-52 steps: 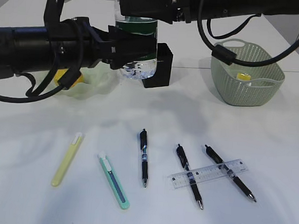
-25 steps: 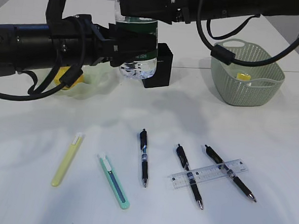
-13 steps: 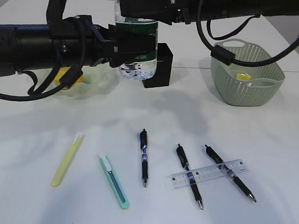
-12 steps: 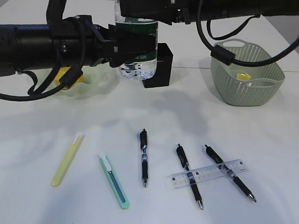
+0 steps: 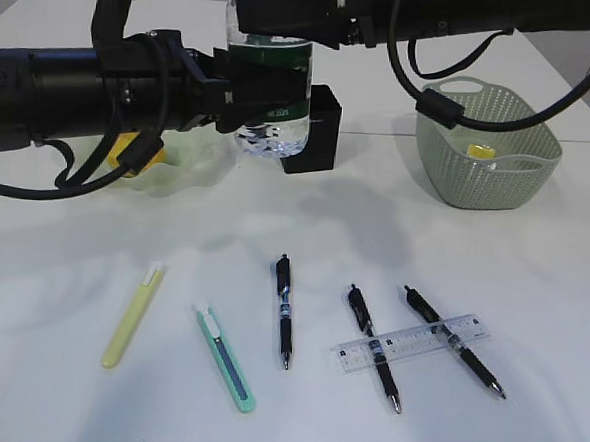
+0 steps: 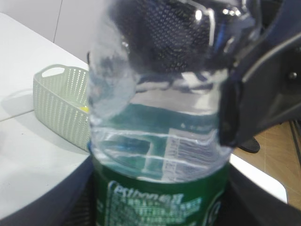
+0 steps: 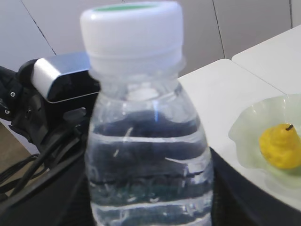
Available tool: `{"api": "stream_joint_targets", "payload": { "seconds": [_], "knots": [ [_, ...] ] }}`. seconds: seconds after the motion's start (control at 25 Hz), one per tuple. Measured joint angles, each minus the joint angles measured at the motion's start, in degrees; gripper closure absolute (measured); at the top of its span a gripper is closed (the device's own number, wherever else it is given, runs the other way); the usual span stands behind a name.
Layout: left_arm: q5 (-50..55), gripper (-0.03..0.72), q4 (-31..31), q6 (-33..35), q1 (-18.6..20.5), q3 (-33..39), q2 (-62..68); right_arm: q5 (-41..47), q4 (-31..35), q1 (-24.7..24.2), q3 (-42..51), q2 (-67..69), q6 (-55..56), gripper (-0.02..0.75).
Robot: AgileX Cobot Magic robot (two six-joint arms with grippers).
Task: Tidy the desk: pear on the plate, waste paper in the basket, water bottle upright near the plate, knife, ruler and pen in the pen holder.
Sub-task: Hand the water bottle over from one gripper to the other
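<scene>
While the pens (image 5: 285, 311), the ruler (image 5: 411, 342) and the two slim knives (image 5: 224, 358) lie untouched along the near edge of the desk (image 5: 532, 276), the step in hand is the water bottle (image 5: 272, 109), held upright in the air just in front of the black pen holder (image 5: 316, 127). Both arms have it: the left gripper (image 5: 245, 96) is clamped around the green label from the side, and the right gripper (image 5: 283, 15) grasps the bottle higher up, below the white cap (image 7: 131, 29). This looks like a handover, so the next move calls for one gripper to let go cleanly while the other lowers the bottle to stand beside the plate (image 7: 263, 141), where the pear (image 7: 281, 146) already sits. Farther back on the right, the basket (image 5: 490, 148) holds a yellow scrap of waste paper (image 5: 478, 150). Against two seconds earlier, the left arm has stayed in place and its jaws have narrowed onto the label; the bottle has barely moved.
</scene>
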Motion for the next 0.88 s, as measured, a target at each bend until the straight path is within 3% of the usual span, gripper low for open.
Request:
{"api": "stream_joint_targets", "payload": {
  "seconds": [0.44,0.88],
  "knots": [
    [0.00,0.267,-0.43,0.10,0.00,0.00,0.00,-0.11,0.00,0.00,0.00,0.00,0.00,0.304],
    [0.04,0.294,-0.43,0.10,0.00,0.00,0.00,-0.11,0.00,0.00,0.00,0.00,0.00,0.249]
  ]
}}
